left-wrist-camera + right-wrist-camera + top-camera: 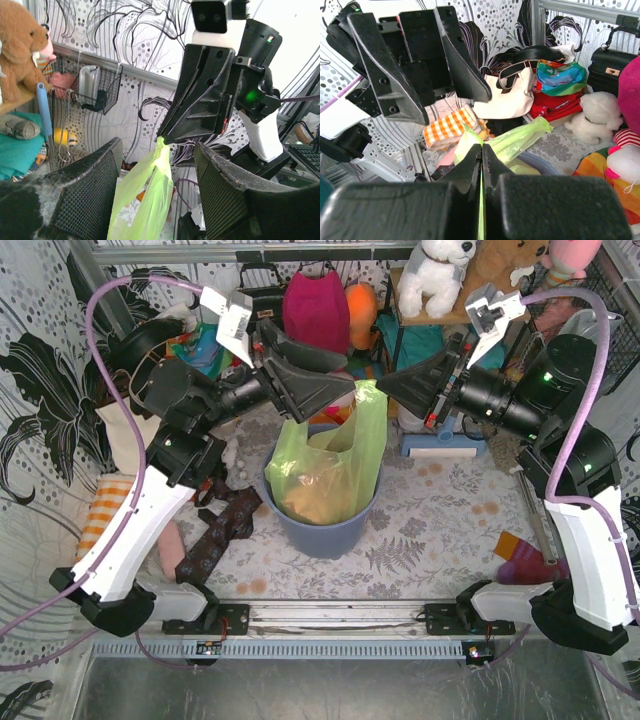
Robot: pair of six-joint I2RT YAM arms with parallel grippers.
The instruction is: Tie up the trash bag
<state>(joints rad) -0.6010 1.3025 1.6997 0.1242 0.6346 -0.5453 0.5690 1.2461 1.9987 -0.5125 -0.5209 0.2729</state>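
The table, covered in a pale cloth with a fern pattern, carries a round blue-grey plastic bin near its middle, between the two arms. The thin translucent lime-green trash bag sits inside that bin, with crumpled orange-brown paper showing through its wall. Its upper part rises above the rim, drawn up into a narrow strip toward the right.

The left gripper hovers above the bin with its jaws standing wide apart and holding nothing. Its wrist view shows the stretched green strip of the bag running up between the two fingers, with neither pad clearly pressing on it. The right gripper has its jaws fully closed, pinching the tip of that strip. In its own wrist view a thin green edge runs straight into the seam between the closed fingers.

The film looks very light, limp and slick. It will likely bunch and slide instead of holding a shape, and a hard pull could tear it or lift it out of the bin. The best hold is probably on gathered, doubled plastic near the mouth, pinched firmly. The free jaws would need to take the same strip, the one already held.
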